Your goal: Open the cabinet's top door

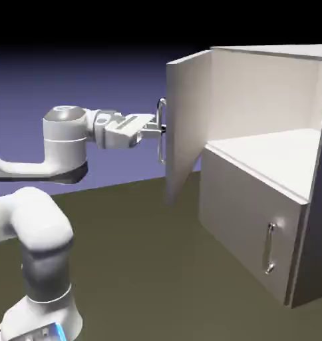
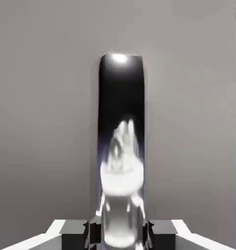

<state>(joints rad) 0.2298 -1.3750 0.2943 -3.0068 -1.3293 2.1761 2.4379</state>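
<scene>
Closest to the camera stood the robot's white arm [image 1: 30, 226], bent and rising from the lower left of the exterior view. Its hand reached level toward the right. Past the elbow, the gripper [image 1: 158, 128] was squeezed tight on the handle [image 1: 162, 130], the long silver bar on the top door [image 1: 187, 120]. In the hand view, the two grey finger tips [image 2: 93, 232] sat close on either side of the shiny handle [image 2: 121, 146], with the flat grey door [image 2: 47, 122] right behind it.

That bar ran straight up and down in the exterior view, and the claw held it near the middle. The top door was already swung out a long way from the cabinet [image 1: 270, 93]. It stuck out toward the arm, and the pale inside of the cabinet showed behind it. So the door's free edge, with the handle, pointed at the robot, and the hinge side was farther off, at the cabinet's front left edge.

Lower and to the right was the bottom door [image 1: 247, 220]. It was shut, and its small handle [image 1: 271, 248] had nothing on it.

To my eye the job was mostly done. Any more opening would mean pulling the handle round in a curve, away from the cabinet's front.
</scene>
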